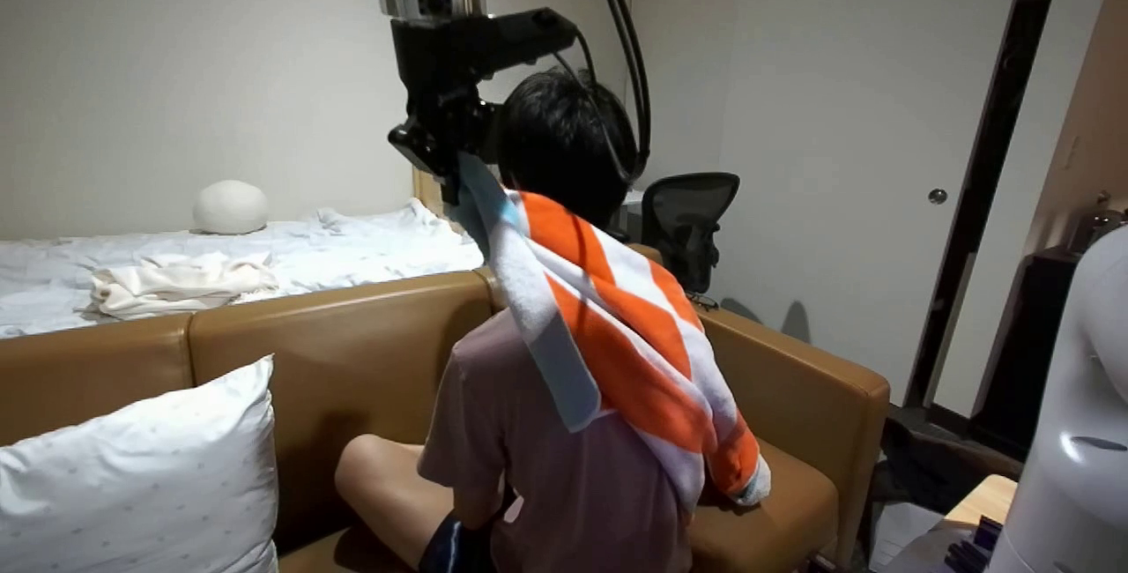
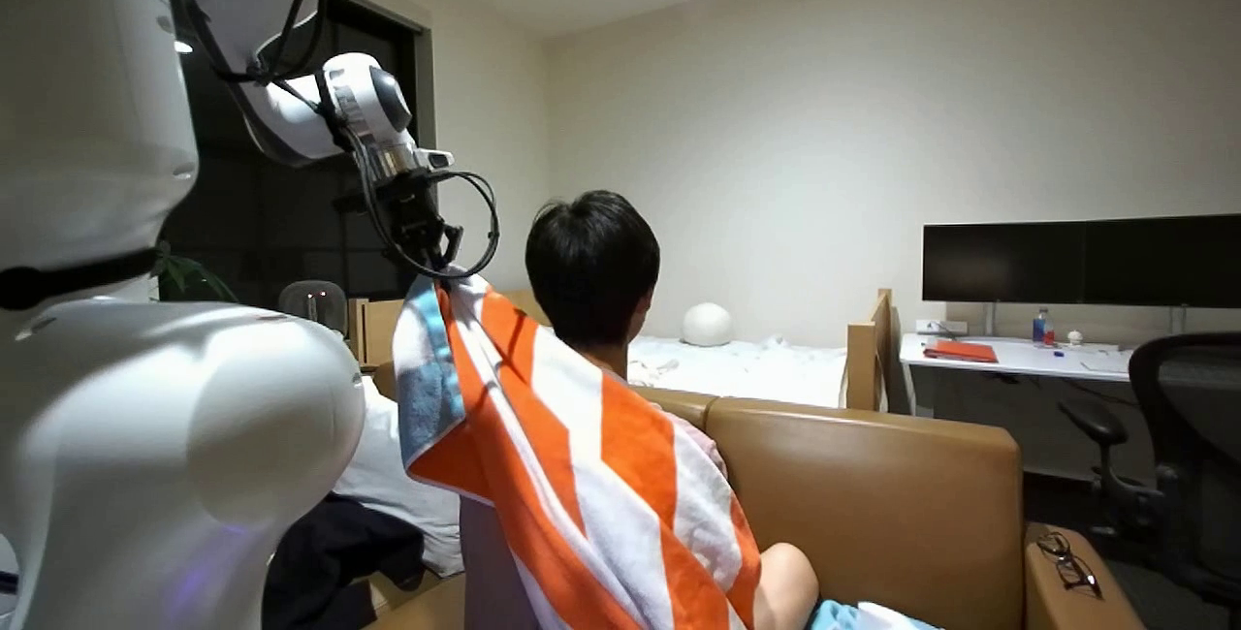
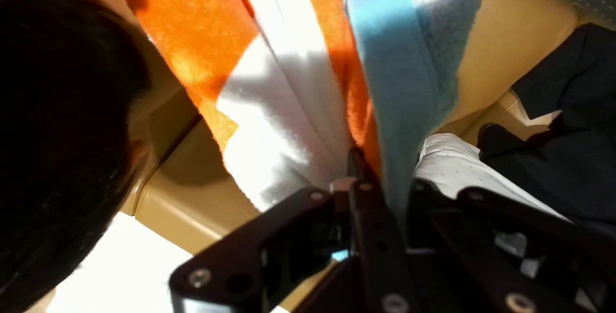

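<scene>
In an exterior view, clamping bunched towel (image 1: 608,326) in the gripper (image 1: 463,181), draped slantwise down somebody's back (image 1: 573,494). In an exterior view, hanging pretty near the head (image 2: 587,271), could bump it if swung sideways. In the wrist view, looks pinched by just a narrow fold, might slip if tugged hard tbh.

Both exterior views: behind person (image 1: 511,397), facing bed (image 1: 344,257), sharing towel (image 1: 626,335); wrist view (closest): downward.

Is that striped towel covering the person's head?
No: in an exterior view the person's dark-haired head is bare, and the striped towel slants from the jaws across the person's back below it.
</scene>
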### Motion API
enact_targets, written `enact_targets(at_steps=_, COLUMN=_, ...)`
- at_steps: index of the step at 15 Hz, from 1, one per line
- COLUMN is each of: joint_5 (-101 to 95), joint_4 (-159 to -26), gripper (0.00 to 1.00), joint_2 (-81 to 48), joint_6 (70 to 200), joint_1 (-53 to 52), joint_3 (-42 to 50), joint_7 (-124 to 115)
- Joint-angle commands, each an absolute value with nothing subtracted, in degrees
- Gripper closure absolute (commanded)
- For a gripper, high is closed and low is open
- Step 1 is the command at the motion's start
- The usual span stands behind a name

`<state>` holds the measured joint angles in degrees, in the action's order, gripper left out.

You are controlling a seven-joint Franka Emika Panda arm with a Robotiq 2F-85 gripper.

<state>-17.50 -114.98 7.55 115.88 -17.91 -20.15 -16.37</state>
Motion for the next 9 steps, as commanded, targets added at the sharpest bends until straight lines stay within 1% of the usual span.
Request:
enact_targets(at_steps=1, joint_5=-17.14, joint_4=-113.93, gripper=0.98, joint_2=13.82, joint_6=111.45, joint_1=-18.66, joint_3=-21.42, joint_7=-15.38)
enact_targets(at_steps=5, joint_5=-18.40, joint_4=-110.30, gripper=0.98, joint_2=14.32, joint_6=107.55, joint_1=-18.20, joint_3=-23.38, joint_7=-15.34)
enact_targets(at_steps=9, joint_5=-22.62, joint_4=-105.15, gripper=0.98, joint_2=8.67, joint_6=108.78, joint_1=-16.96, joint_3=-24.36, joint_7=-15.71)
